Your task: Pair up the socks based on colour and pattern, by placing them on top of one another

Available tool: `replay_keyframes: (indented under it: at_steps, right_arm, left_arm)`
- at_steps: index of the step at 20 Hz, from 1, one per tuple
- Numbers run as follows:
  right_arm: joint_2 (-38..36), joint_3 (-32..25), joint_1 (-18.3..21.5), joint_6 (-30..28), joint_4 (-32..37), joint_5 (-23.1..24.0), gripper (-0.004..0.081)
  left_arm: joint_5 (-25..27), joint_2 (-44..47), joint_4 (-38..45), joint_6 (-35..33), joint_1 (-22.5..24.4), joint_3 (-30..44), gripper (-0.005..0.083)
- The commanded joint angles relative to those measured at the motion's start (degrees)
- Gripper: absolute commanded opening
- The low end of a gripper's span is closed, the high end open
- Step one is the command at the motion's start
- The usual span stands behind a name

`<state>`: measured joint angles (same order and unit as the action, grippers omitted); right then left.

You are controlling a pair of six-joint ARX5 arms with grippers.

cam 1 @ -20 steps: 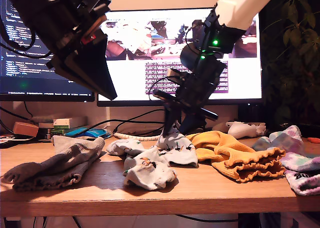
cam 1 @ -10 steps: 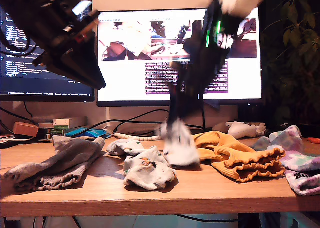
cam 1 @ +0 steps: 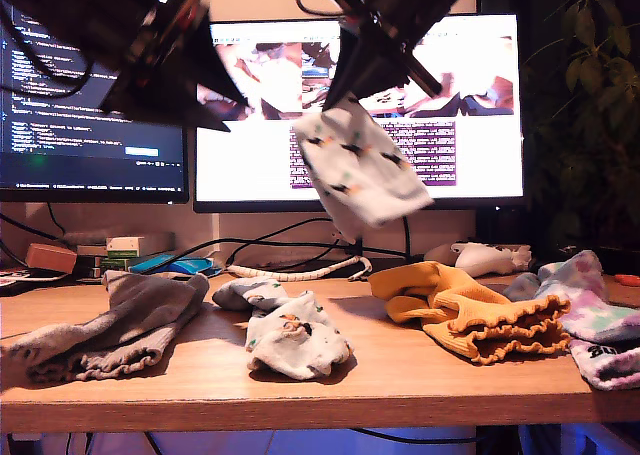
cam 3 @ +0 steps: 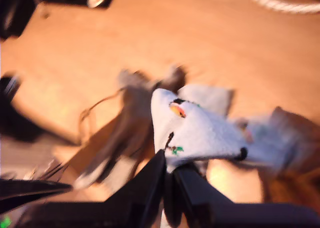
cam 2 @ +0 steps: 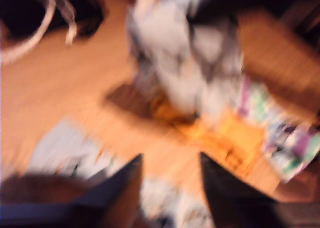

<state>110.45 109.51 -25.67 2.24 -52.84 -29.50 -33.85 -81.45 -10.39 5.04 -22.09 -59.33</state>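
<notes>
Second gripper clamped on a pale grey-blue printed sock, held high above the wooden desk in front of the monitor; sock hanging free, clear of everything below. In the second wrist view, jaws pinched together on the sock's edge, printed figures visible on the fabric. First gripper raised toward the exterior view's upper left, jaws parted with nothing between them, first wrist view heavily blurred. On the desk, a second pale printed sock crumpled near the middle. Grey ribbed socks heaped toward the exterior view's left. Mustard-yellow frilly socks to the right of centre in that view. Pastel blotched fuzzy socks at its right edge, just beside the yellow ones. White game controller behind the yellow socks.
</notes>
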Motion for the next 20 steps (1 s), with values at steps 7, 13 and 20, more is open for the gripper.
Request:
replay_keyframes:
  at_steps: [7, 13, 20]
  right_arm:
    - [-2.56, 0.22, -3.39, -0.61, 0.0, -2.82, -0.0011]
    - [-3.91, 0.24, -3.91, 2.49, 3.8, -6.23, -0.0011]
    - [-4.0, 0.24, -4.02, 5.22, 6.49, -7.65, -0.0011]
  left_arm:
    - [-10.75, -4.22, 1.44, 6.95, 1.51, 0.87, 0.0536]
    - [-10.86, -9.07, 2.89, 6.54, 1.44, 0.87, 0.0536]
    - [-12.87, -9.35, 9.18, 7.17, -1.11, 0.87, 0.0536]
